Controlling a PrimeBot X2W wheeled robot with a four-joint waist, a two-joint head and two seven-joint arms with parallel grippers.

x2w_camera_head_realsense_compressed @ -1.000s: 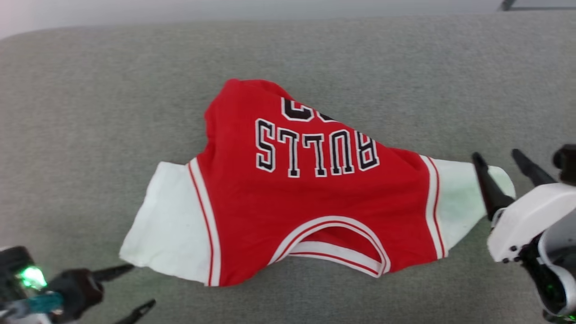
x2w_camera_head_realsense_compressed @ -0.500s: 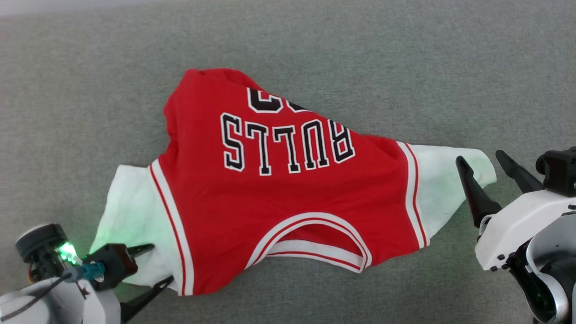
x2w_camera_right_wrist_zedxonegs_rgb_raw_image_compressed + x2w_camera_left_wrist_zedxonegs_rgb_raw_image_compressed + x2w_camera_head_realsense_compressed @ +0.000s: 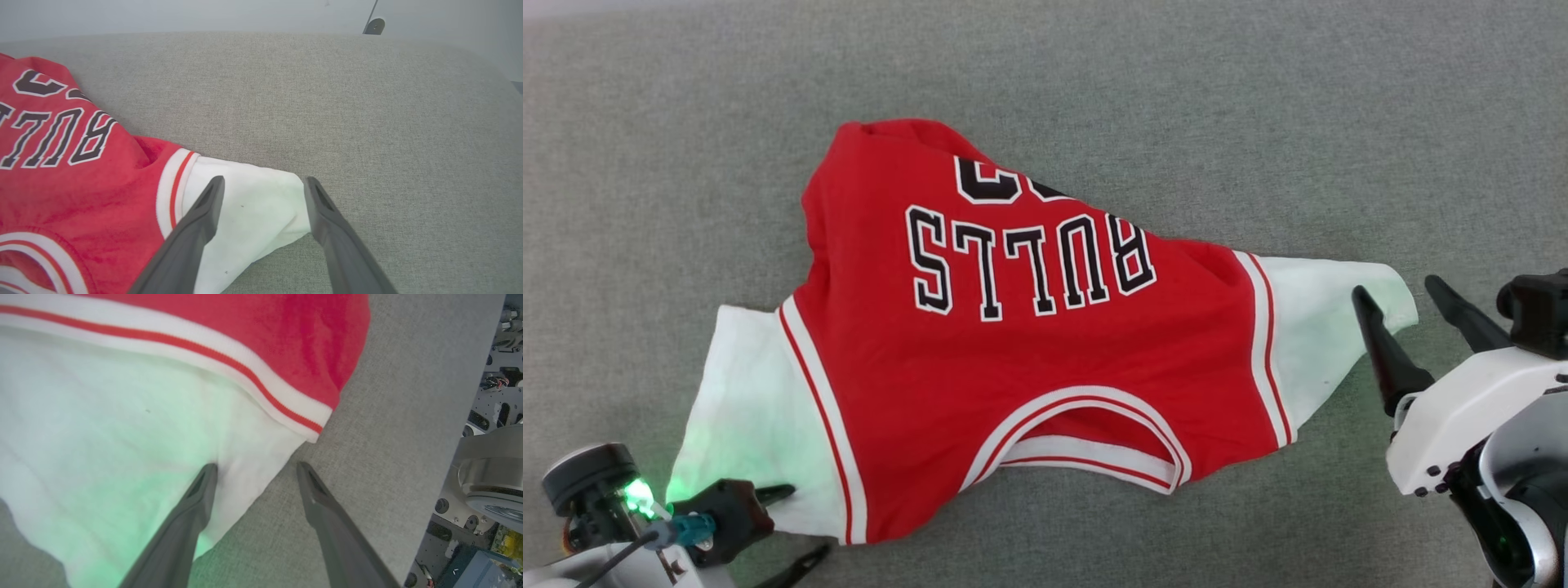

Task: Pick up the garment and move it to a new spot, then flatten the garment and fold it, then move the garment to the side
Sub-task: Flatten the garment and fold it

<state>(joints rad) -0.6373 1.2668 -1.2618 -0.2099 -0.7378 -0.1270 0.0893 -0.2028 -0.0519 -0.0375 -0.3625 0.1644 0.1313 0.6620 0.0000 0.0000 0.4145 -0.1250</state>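
Two pincers now bracket the garment (image 3: 1029, 351), which lies spread, print up, on the grey worktop (image 3: 1258, 122) between them. Over the last second our head camera tips, so the shirt's slide across that view is not its own. What really changes is the left pincer (image 3: 809, 519). It comes in from just outside the left sleeve (image 3: 102, 437) until one finger lies over the sleeve's corner and the other just past its hem. The right pincer (image 3: 1394, 286) stays astride the tip of the right sleeve (image 3: 253, 212). Both are released, grasping nothing. We judge the pick-up is nearly set up, but the right pincer must still come down to its sleeve before closing.
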